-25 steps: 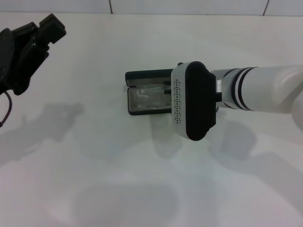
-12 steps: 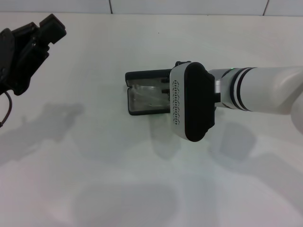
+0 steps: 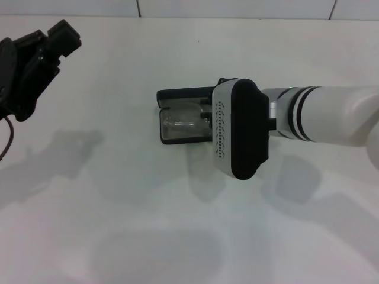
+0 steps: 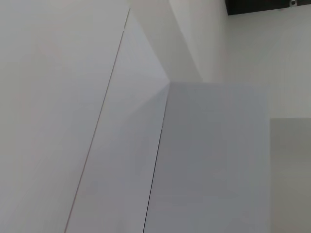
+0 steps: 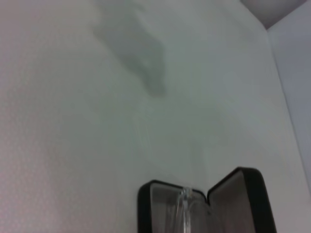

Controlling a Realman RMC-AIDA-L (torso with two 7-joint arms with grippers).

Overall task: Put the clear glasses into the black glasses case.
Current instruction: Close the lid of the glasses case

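- The black glasses case [image 3: 180,121] lies open on the white table [image 3: 118,195], near the middle of the head view, with its lid raised on the far side and the grey-lined tray toward the robot.
- The clear glasses [image 3: 188,123] are inside the tray of the case; in the head view they show as a pale, shiny shape against the grey lining.
- In the right wrist view the case [image 5: 204,204] appears as two open halves with black rims, and a thin transparent part of the glasses [image 5: 184,201] stands up in one half. It is probably a temple arm, but the view is too weak to be sure.
- The right arm reaches in from the right side of the head view, and its wrist block covers the right end of the case.
- The right claw [image 3: 208,115] is over that end of the case. Only small dark parts of it show beside the wrist block, so I cannot tell if it is open or closed, or if it holds the glasses.
- The left claw [image 3: 56,35] is raised at the far left of the head view, well apart from the case. It is nearly closed.
- The left wrist view shows pale wall panels and a black object at the top right corner.
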